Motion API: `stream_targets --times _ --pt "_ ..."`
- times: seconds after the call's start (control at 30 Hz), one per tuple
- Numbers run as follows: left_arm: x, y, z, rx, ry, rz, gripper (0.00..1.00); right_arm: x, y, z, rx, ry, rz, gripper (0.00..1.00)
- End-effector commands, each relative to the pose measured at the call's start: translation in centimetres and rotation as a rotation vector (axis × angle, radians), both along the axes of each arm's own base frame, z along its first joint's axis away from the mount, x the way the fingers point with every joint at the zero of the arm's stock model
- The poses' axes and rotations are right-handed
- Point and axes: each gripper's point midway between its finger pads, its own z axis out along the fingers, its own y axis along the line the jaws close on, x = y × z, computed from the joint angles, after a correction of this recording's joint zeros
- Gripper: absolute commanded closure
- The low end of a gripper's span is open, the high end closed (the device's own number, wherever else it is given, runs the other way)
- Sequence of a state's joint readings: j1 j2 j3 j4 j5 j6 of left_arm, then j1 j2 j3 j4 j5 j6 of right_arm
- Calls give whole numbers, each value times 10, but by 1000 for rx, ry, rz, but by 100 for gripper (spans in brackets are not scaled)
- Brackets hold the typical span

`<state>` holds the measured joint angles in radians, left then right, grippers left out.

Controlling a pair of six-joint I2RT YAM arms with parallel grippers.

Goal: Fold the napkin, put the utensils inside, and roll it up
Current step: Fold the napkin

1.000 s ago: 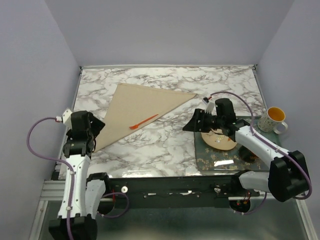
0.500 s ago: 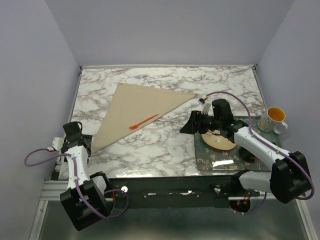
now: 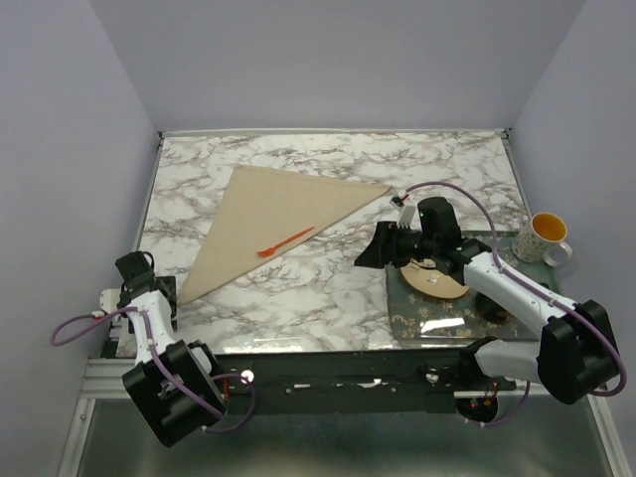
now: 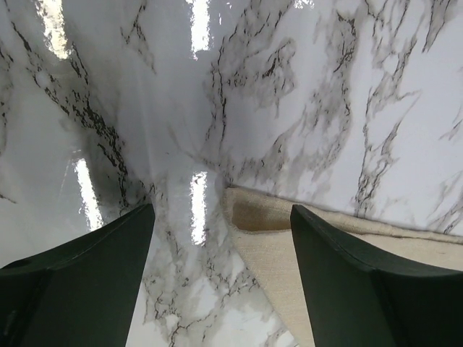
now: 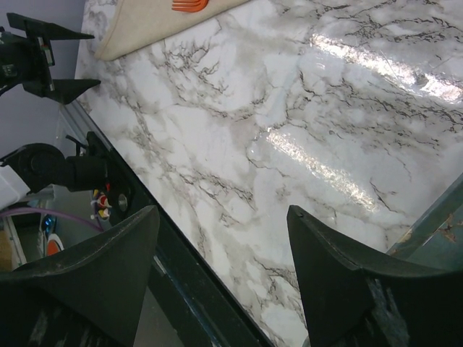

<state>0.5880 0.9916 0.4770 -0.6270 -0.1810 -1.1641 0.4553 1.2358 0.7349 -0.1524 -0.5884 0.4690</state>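
Observation:
The tan napkin (image 3: 268, 214) lies folded into a triangle on the marble table, one corner pointing to the near left. An orange utensil (image 3: 284, 241) lies on its near edge; its tip shows in the right wrist view (image 5: 189, 5). My left gripper (image 3: 159, 290) is open and low at the table's near left, its jaws on either side of the napkin's corner (image 4: 249, 217) without touching it. My right gripper (image 3: 373, 248) is open and empty above bare marble, left of the plate (image 3: 437, 278).
A green patterned placemat (image 3: 447, 308) at the right carries the round tan plate. A yellow and white mug (image 3: 545, 237) stands at the far right. The table's near edge (image 5: 173, 253) and black frame show in the right wrist view.
My left arm has swung down and to the near left, bringing its gripper low at the napkin's corner. My right gripper has edged slightly left. Napkin and utensil have not moved.

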Motion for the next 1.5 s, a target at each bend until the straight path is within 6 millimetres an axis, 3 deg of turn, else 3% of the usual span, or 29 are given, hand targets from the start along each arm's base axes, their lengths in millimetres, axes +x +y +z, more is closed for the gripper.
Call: stream_targets --times 0.0,0.37,0.47,0.6,0.63,0.7,0.83,0.93,1.07,1.37,1.47 --pt "5 0 -2 -3 -32 -9 15 3 1 4 -12 -35 3 20" --pt "-1 -6 -16 -14 -43 1 23 3 1 1 -16 -25 0 20" --pt "1 -4 -12 10 -45 -31 18 2 2 1 -17 -24 5 20" --pt "11 18 25 168 -30 -143 7 3 5 -8 -44 -24 13 20" --pt "5 24 30 206 17 -162 5 4 5 -10 -53 -27 13 20" --pt "12 34 52 262 21 -189 4 3 9 -10 -62 -47 42 20" --pt "13 44 76 338 68 -239 4 -2 15 -17 -82 -28 75 20" --pt "14 27 66 271 13 -257 3 0 11 -21 -122 -13 69 20" --pt "16 0 51 185 -108 -204 15 -4 8 -30 -142 32 69 20" --pt "41 -4 51 226 -125 -241 32 -8 2 -25 -191 109 30 20" --pt "44 -4 47 216 -116 -224 33 -8 2 -20 -190 125 14 20"
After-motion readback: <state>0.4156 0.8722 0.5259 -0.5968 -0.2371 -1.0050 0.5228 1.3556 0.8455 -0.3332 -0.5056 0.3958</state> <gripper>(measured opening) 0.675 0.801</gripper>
